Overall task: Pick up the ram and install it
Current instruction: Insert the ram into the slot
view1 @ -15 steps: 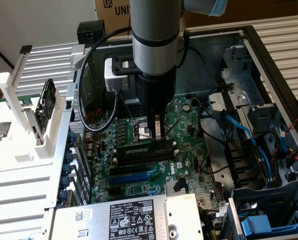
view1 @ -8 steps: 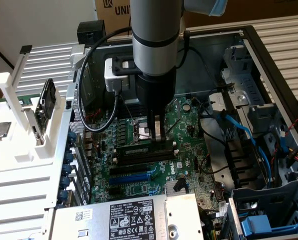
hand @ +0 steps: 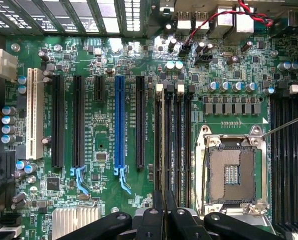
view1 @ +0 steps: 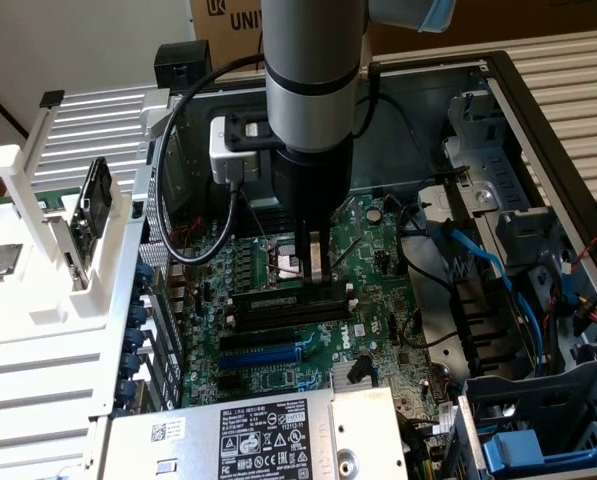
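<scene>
- The arm (view1: 313, 60) hangs straight down into an open computer case (view1: 538, 110), with the claw (view1: 315, 268) low over the green circuit board (view1: 378, 300).
- The claw is pinched almost closed, gripping the ram (view1: 273, 298) by its upper edge.
- The ram is a thin dark stick standing on edge. It lies lengthwise along the bank of black memory slots (view1: 293, 312), on the side nearest the blue slot.
- I cannot tell whether the ram is pushed fully into a slot.
- In the exterior view the ram runs from the claw towards 9 o'clock, and the claw grips it nearer its 3 o'clock end.
- White end clips (view1: 350, 290) stand at the tips of the memory slots.
- The processor socket sits just beside the claw at 10 o'clock, bare and open.
- The blue slot (view1: 268, 355) lies at 7 o'clock of the claw, past the memory slots.
- A grey power supply (view1: 268, 435) with a printed label is at 6 o'clock, near the picture's edge.
- Blue cables (view1: 478, 255) curl at 3 o'clock, well apart from the claw.
- A white rack (view1: 38, 300) stands outside the case at 9 o'clock.
- In the wrist view the claw (hand: 164, 197) points its two black fingers (hand: 157, 215), close together, along the memory slots (hand: 180, 140), between the blue slot (hand: 120, 120) and the processor socket (hand: 232, 170).
</scene>
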`<state>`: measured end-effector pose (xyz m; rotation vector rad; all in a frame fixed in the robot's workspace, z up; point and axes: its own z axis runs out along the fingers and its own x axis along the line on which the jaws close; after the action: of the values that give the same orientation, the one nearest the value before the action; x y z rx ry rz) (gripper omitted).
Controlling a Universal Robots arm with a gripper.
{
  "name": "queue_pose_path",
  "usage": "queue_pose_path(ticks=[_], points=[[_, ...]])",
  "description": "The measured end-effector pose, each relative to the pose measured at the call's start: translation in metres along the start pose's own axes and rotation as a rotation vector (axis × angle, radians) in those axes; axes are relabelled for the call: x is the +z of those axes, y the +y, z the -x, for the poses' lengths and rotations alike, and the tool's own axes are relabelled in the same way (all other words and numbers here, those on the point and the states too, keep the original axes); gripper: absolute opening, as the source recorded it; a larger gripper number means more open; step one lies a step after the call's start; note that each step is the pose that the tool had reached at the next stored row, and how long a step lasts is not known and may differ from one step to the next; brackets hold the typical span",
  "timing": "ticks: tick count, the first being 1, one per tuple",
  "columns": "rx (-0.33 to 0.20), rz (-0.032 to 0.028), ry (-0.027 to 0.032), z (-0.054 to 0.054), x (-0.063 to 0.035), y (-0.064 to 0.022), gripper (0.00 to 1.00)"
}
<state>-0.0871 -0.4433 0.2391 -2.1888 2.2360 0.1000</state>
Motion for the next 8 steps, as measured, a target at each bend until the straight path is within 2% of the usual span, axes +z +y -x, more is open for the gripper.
queue_pose_path(ticks=[8], points=[[0.0, 0.0, 0.0001, 0.0, 0.0004, -0.0009, 0.12]])
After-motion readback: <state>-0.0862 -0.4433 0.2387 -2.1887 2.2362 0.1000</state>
